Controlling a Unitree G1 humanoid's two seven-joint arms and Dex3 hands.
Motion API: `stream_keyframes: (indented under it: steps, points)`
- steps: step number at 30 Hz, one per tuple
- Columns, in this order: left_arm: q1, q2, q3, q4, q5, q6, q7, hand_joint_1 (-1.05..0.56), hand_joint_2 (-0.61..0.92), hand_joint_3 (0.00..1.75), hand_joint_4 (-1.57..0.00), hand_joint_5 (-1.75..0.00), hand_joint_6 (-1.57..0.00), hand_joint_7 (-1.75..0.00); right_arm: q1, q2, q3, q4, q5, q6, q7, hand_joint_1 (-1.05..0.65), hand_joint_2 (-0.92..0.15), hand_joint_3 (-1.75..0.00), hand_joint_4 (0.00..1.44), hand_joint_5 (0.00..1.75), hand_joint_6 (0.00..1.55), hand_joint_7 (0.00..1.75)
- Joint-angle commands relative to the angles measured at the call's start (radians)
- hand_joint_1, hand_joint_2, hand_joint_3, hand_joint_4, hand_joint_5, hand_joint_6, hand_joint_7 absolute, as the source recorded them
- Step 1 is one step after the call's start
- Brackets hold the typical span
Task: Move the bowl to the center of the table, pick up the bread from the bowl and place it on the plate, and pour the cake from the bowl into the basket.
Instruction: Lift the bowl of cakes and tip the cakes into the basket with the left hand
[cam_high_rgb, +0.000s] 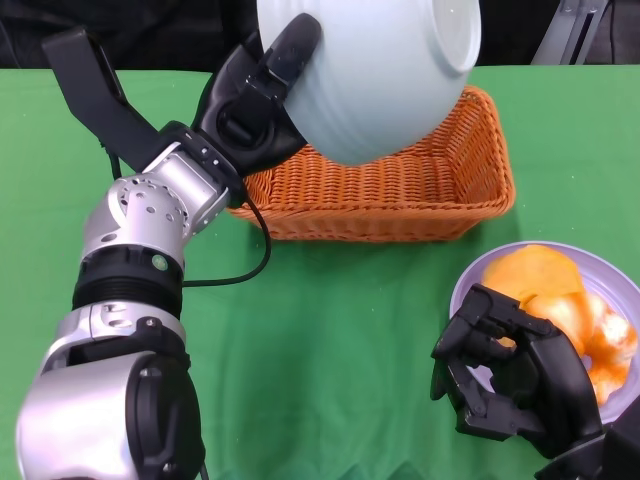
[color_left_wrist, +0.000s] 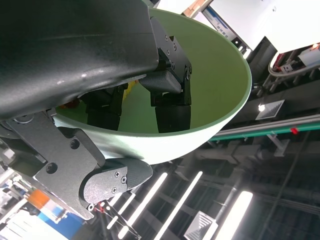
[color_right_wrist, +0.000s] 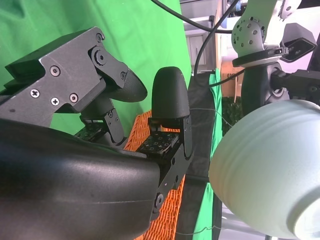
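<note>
You see the left hand (cam_high_rgb: 252, 105) at upper left of the head view gripping the pale green bowl (cam_high_rgb: 375, 70) by its rim, fingers (color_left_wrist: 167, 87) inside and thumb outside. The bowl is raised and tipped at top centre, over the orange wicker basket (cam_high_rgb: 400, 195). You can see into part of the basket from here. At lower right, the right hand (cam_high_rgb: 505, 375) hovers with fingers curled inward, holding nothing, over the left side of the lavender plate (cam_high_rgb: 610, 270). The orange bread (cam_high_rgb: 545, 285) lies on that plate. The green tablecloth (cam_high_rgb: 330, 340) covers the table.
</note>
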Motion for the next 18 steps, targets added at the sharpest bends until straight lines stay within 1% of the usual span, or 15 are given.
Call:
stream_keyframes:
  steps: [1,13,18]
  points:
    - [-0.054,0.004,0.007,-0.038,-0.033,0.014,0.013,-0.16,0.59,1.02,-0.68,-1.70,-0.73,-1.56,0.008,-0.012,-0.003,-0.009,0.003,0.001,0.002,-0.08,-0.53,-1.17,0.71,1.74,0.66,1.51]
    - [-0.056,0.001,0.018,-0.040,-0.060,0.044,0.022,-0.17,0.65,0.92,-0.67,-1.70,-0.71,-1.56,0.014,-0.010,-0.004,-0.010,0.005,0.004,0.000,-0.09,-0.55,-1.15,0.72,1.75,0.66,1.51]
    - [-0.059,0.002,0.022,-0.032,-0.062,0.041,0.014,-0.19,0.71,0.83,-0.66,-1.72,-0.72,-1.56,0.016,-0.010,-0.003,-0.010,0.002,0.003,-0.002,-0.08,-0.56,-1.14,0.71,1.74,0.66,1.51]
